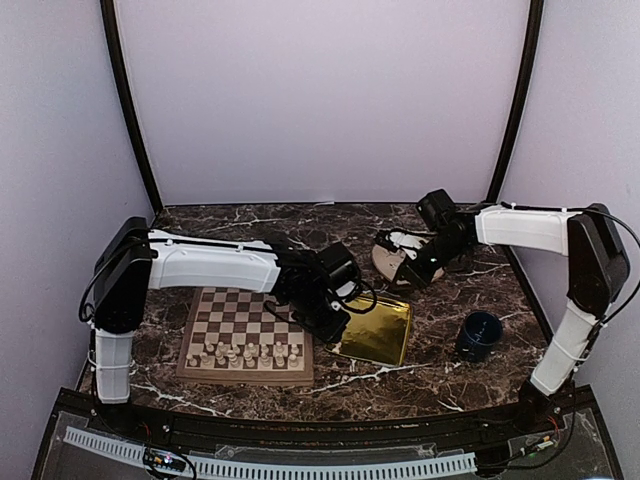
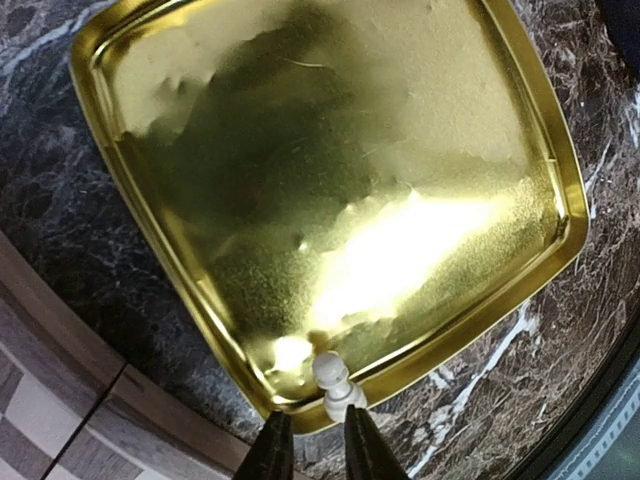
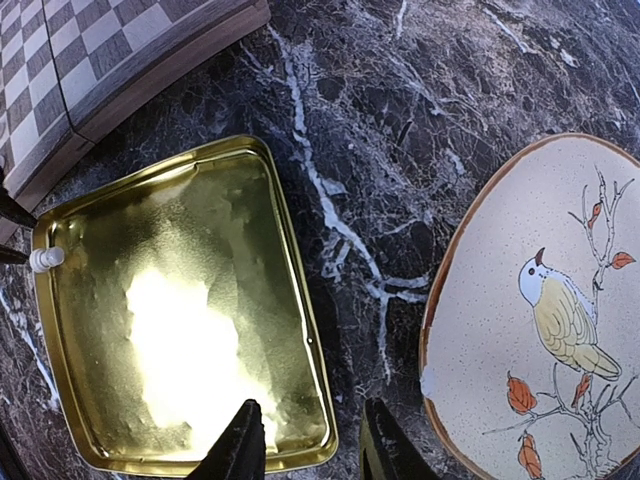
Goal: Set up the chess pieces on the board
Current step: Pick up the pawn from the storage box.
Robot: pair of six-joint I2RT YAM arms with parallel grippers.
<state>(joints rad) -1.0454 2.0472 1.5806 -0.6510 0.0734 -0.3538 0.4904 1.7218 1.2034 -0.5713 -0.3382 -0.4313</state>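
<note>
**Pawn pick at tray corner: seat the grip before lifting**

Pawn (image 2: 334, 385) sits in a corner of the tray (image 2: 330, 150), against the rim. Left gripper (image 2: 315, 442) is just short of it with narrow jaws; they're not yet around it. I'd pinch low, lift straight over the rim, then cross to the board (image 1: 235, 310). Right gripper (image 3: 312, 445) hangs spread and empty near the opposite corner.

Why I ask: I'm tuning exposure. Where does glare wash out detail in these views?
Left wrist: a blown-out patch low on the gold tray; the white pawn at its rim stays readable. Right wrist: the same hot spot; the bird plate is evenly lit and sharp. Top external: little glare, but soft, the chess pieces on the board mere specks.
</note>
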